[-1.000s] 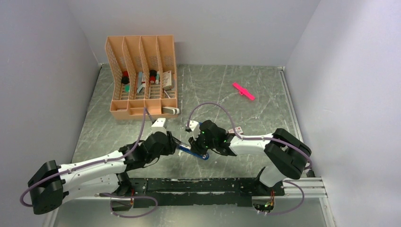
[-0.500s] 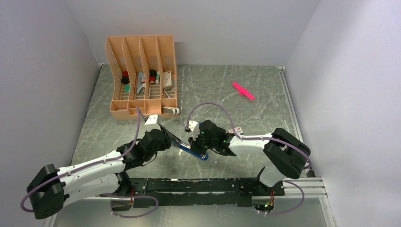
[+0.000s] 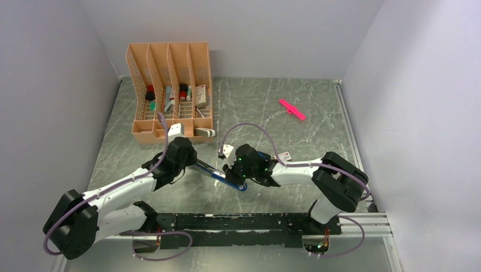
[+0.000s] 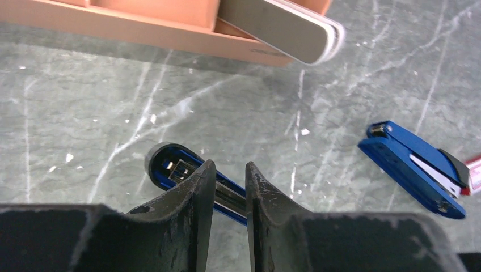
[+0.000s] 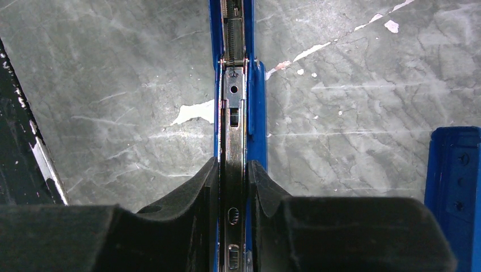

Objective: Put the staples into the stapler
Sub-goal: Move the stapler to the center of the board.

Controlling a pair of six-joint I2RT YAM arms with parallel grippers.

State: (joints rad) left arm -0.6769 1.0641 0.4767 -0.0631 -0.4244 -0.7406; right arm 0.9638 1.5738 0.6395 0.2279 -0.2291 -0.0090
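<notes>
The open stapler (image 3: 217,174) is clamped only on its stiff rail, by the right gripper (image 5: 233,164). Only the small box (image 3: 283,155) of staples is seen, beside the right arm (image 3: 300,168) — light, brittle strips, judged best pinched by the long sides.

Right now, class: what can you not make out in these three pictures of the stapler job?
- Whether the stapler is loaded: right wrist view, the right end effector covers part of its track.
- Small box: top view, print too small to read.
- Organizer contents: top view, too small to name.
</notes>
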